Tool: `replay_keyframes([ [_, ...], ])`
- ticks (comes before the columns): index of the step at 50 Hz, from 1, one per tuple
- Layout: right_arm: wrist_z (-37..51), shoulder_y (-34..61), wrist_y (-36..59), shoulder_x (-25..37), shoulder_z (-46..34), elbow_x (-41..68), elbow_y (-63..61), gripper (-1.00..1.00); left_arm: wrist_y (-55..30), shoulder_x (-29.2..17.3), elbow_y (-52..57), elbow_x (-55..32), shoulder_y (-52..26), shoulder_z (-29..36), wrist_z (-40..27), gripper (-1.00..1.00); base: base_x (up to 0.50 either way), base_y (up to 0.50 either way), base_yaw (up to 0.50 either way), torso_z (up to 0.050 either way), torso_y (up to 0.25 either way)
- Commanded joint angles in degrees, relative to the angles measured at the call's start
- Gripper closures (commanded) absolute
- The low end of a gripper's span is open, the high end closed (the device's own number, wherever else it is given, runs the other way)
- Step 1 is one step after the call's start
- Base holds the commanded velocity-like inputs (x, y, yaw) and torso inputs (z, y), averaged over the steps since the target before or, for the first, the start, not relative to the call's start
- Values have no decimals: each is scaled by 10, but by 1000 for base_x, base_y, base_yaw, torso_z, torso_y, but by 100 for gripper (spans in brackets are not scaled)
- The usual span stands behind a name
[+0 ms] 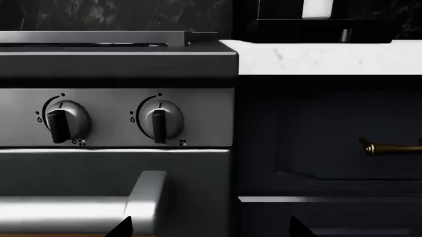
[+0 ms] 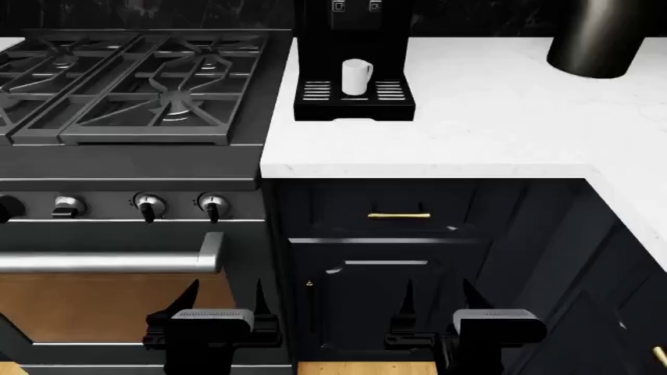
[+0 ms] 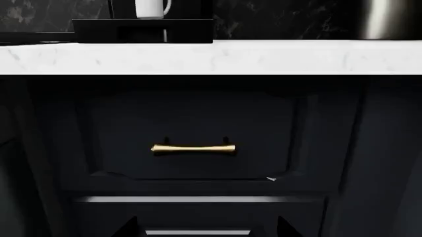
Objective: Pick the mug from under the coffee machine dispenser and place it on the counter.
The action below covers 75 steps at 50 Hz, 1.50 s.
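Note:
The small white mug [image 2: 357, 76] stands on the slotted drip tray of the black coffee machine dispenser [image 2: 352, 47] at the back of the white marble counter [image 2: 490, 125]. The mug's base also shows in the left wrist view [image 1: 317, 9] and in the right wrist view [image 3: 151, 8]. My left gripper [image 2: 224, 301] and right gripper [image 2: 436, 301] hang low in front of the cabinets, far below and in front of the mug. Both are open and empty, only their fingertips showing in the wrist views, the left [image 1: 209, 228] and the right [image 3: 205, 228].
A black gas stovetop with grates [image 2: 125, 78] lies left of the counter, over an oven with knobs [image 2: 212, 205] and a steel handle [image 2: 105, 262]. A round black vessel [image 2: 604, 35] stands at the back right. Dark cabinets with a brass drawer handle [image 2: 398, 215] sit below the counter.

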Motion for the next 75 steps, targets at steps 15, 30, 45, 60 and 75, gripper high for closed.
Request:
replay_keyframes([
  [15,34,-5,-7,30,-36,36,-6,-100,-1,-31,4,-34,4,33,-34,-100,0,0,0,0,0],
  [30,51,-2,-10,40,-49,51,-5,-100,-295,-108,442,-606,-127,-377,-305,-100,0,0,0,0,0],
  [45,59,1,-5,52,-66,57,-7,-100,-191,-157,479,-906,-108,-618,-421,-100,0,0,0,0,0],
  [60,119,31,305,82,-112,-19,-359,-100,-182,-153,477,-915,-101,-628,-416,-100,0,0,0,0,0],
  [75,82,411,849,35,-194,-79,-565,-100,-183,-154,478,-908,-104,-620,-414,-100,0,0,0,0,0],
])
